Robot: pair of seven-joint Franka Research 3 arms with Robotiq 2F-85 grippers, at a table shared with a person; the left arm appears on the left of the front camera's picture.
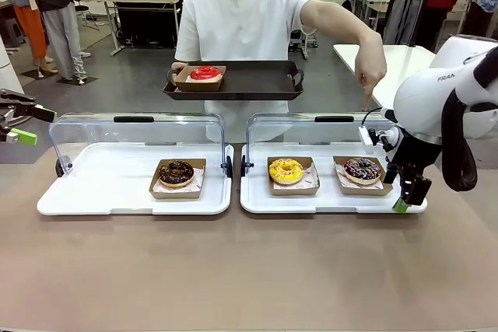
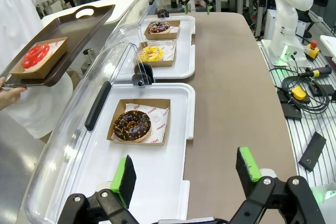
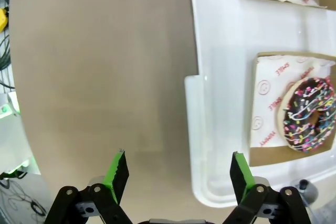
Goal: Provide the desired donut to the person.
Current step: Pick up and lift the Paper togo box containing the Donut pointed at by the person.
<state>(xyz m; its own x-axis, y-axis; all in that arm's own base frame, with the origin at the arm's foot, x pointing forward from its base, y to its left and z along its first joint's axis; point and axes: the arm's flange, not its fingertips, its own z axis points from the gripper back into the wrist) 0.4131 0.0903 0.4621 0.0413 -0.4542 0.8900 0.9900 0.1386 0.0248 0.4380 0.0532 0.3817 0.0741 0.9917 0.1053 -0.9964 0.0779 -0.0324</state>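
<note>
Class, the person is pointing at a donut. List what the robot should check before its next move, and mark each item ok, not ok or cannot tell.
1. Choice shown: the person's hand points down toward the sprinkled donut: ok.
2. The clear lid above it is raised: ok.
3. Open right gripper: ok.
4. That gripper above the donut: not ok, it hangs at the white tray, at its front edge.
5. Free space on the serving tray beside the red donut: ok.
</note>
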